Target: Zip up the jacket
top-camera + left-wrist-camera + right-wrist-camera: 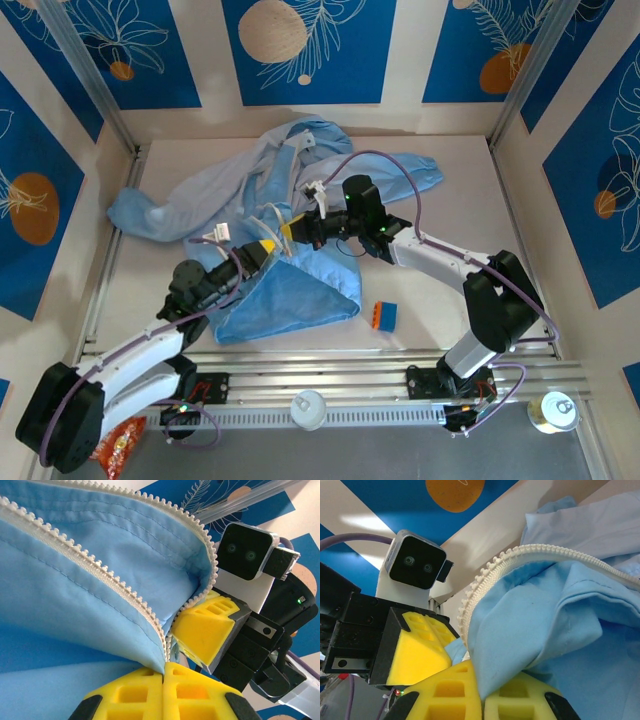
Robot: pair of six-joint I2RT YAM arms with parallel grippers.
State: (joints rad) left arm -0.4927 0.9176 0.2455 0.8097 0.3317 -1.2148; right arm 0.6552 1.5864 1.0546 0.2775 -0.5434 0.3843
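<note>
The light-blue jacket point(290, 200) lies crumpled across the middle of the table, its lower front lifted between both arms. My left gripper point(268, 246) is shut on the jacket's front edge beside the pale zipper teeth point(150, 617); the yellow pads point(135, 695) pinch the fabric point(75, 595). My right gripper point(300, 229) faces it a little way off, shut on a fold of the jacket point(535, 625) beside the other row of zipper teeth point(485, 575). In the right wrist view the fabric runs down between the yellow pads point(450, 695). Each wrist view has the other gripper close by.
A small orange and blue block point(385, 315) sits on the table right of the jacket's hem. A white round lid point(308, 408), a can point(553, 411) and a snack packet point(122, 440) lie below the rail. Walls close the table on three sides.
</note>
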